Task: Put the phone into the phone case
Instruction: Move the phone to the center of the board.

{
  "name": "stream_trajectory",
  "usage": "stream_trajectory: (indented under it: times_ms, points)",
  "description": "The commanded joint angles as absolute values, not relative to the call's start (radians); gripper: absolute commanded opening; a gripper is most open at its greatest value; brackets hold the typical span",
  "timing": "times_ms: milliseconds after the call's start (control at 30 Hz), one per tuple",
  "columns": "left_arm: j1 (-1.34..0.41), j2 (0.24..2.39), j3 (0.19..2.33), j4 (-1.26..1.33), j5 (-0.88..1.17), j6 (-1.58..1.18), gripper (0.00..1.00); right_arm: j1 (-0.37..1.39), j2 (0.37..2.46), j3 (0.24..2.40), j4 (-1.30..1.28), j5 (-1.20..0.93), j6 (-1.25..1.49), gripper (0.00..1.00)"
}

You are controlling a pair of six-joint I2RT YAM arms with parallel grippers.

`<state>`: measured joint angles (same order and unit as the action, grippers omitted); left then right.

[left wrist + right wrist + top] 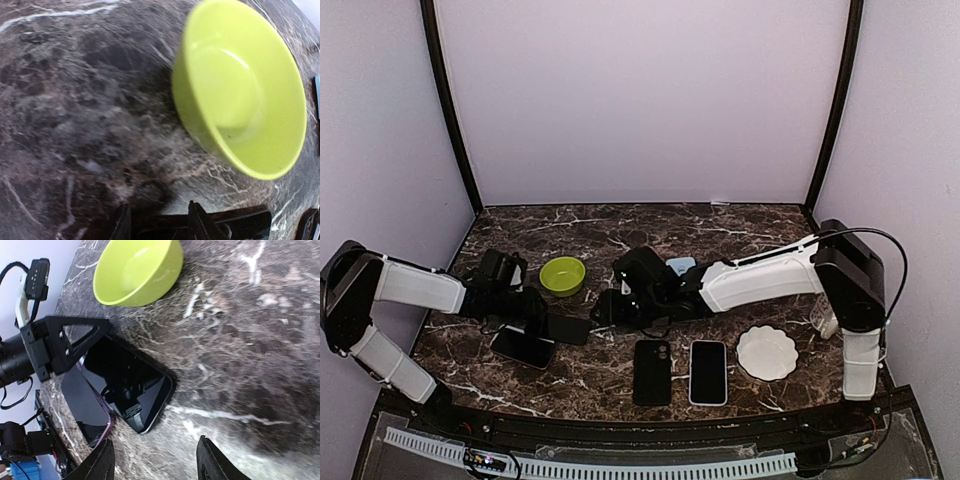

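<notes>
A black phone (570, 329) (127, 385) lies flat at the table's left centre, one end over a purple-rimmed phone (520, 347) (82, 407). My left gripper (544, 318) (160, 226) is part open at the black phone's (240, 221) left end, and one finger (65, 342) shows across it. My right gripper (607, 307) (156, 464) hovers just right of that phone, open, with only marble between its fingers. A black slab with a camera cut-out (652, 371), which looks like the phone case, lies at the front centre, apart from both grippers.
A lime green bowl (562, 275) (240, 90) (137, 270) stands just behind the grippers. A white-rimmed phone (708, 372) lies beside the black slab, with a white scalloped plate (767, 352) to its right. A pale blue object (680, 265) peeks out behind the right arm.
</notes>
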<state>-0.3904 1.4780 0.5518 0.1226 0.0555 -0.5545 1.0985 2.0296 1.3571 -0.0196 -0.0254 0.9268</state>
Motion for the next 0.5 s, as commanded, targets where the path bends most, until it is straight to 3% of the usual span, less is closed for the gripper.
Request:
stream_trajectory:
  times_ms: [0,333,467]
  points:
    - [-0.489,1.502,0.538,0.007,0.071,-0.534,0.37,1.094,1.942,1.310,-0.087,0.071,0.856,0.58]
    - [-0.668,1.638,0.664,0.041,0.173,-0.527,0.34,1.094,1.809,1.216,-0.189,0.127,0.667,0.63]
    - [-0.729,1.697,0.718,0.115,0.291,-0.521,0.34,1.094,1.832,1.297,-0.300,0.074,0.488,0.67]
